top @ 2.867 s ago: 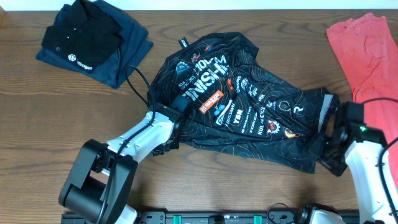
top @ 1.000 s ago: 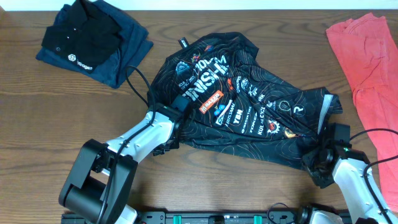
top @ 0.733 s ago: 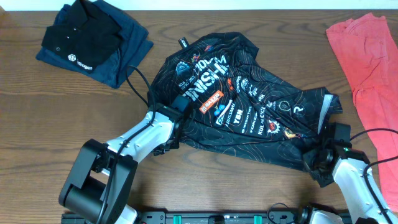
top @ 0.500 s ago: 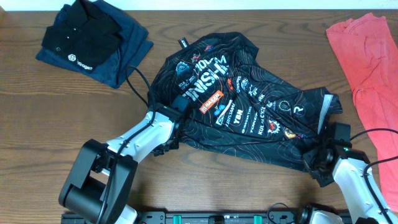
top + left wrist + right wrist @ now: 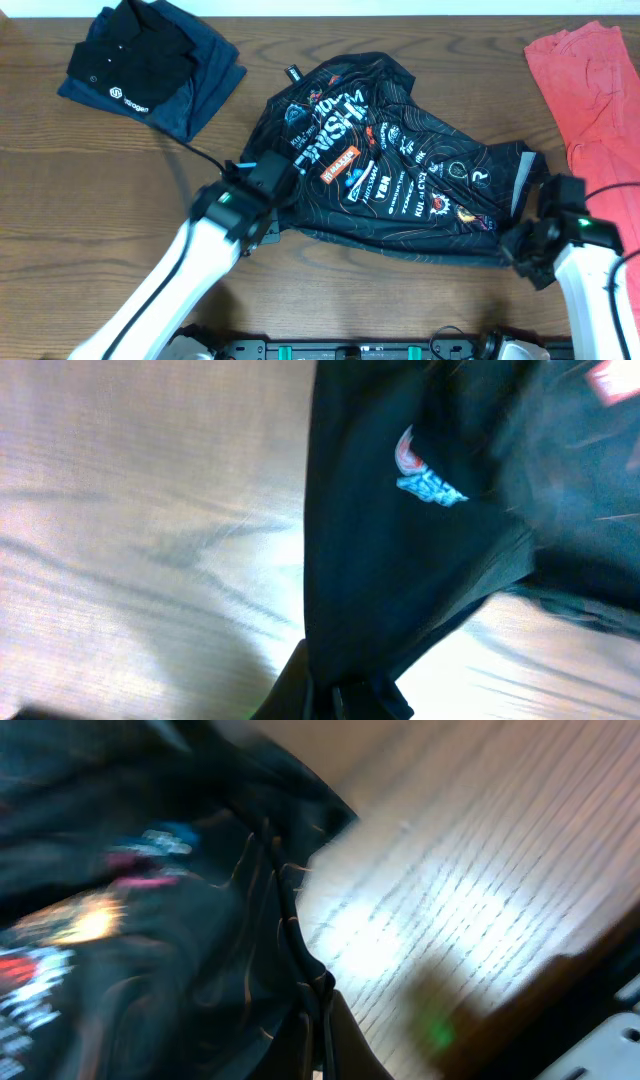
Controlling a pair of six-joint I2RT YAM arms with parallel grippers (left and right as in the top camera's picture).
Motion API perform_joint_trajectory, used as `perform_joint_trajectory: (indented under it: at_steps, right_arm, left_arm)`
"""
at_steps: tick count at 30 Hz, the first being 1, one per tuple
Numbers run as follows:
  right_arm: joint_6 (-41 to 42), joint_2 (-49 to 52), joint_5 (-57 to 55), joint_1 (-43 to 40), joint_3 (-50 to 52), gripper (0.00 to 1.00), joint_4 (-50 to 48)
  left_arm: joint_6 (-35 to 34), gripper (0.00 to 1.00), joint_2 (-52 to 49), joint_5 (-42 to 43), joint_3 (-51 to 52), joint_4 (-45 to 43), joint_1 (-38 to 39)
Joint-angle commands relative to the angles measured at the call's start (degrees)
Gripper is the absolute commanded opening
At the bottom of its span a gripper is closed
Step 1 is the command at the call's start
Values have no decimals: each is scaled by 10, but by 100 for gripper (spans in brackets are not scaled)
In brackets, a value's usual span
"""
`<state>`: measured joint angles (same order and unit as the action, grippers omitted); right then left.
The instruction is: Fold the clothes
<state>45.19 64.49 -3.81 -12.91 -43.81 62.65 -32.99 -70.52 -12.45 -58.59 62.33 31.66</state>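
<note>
jersey (image 5: 390,170), black with fine orange-white contour lines and rows of sponsor logos, spread rumpled over the middle of the tabletop (image 5: 100,180) in the overhead view, collar toward 11 o'clock. at its 8 o'clock edge, left gripper (image 5: 270,190), pinched tight on the fabric. at its 4 o'clock corner, right gripper (image 5: 525,245), likewise clamped on the hem. far off at 10 o'clock, black polo (image 5: 130,60) folded on a navy garment (image 5: 205,85); at 2 o'clock, coral-red garment (image 5: 590,90), just beside the jersey.

left wrist view: jersey (image 5: 400,560) filling the right half, blue-and-red logo (image 5: 425,475) at 1 o'clock, a dark fold running down into the left gripper (image 5: 345,695) at 6 o'clock, closed on it; pale tabletop (image 5: 150,540) at 9 o'clock.

right wrist view, blurred: jersey (image 5: 150,920) at 9 o'clock, seamed edge dropping into the right gripper (image 5: 320,1040) at 6 o'clock, closed on that edge; tabletop (image 5: 470,890) at 3 o'clock.
</note>
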Motion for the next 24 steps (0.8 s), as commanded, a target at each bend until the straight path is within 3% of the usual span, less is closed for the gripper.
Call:
perform_joint_trajectory:
  at_steps: [1, 8, 15, 20, 24]
  right_arm:
    - [-70, -36, -1, -5, -75, 2, 38]
    - [-200, -86, 87, -5, -267, 1, 129]
    - [-256, -91, 150, -5, -477, 1, 205]
    - [-255, -87, 155, -5, -577, 1, 187]
    - [-239, -73, 154, -5, -595, 1, 130]
  left_arm:
    - [-2, 6, 74, 0, -40, 19, 20]
    - [-3, 6, 179, 11, -187, 66, 66]
    - [-6, 6, 177, 16, -362, 100, 105]
    - [-7, 6, 154, -3, -429, 86, 107]
    - [-8, 6, 126, -109, -432, 51, 107]
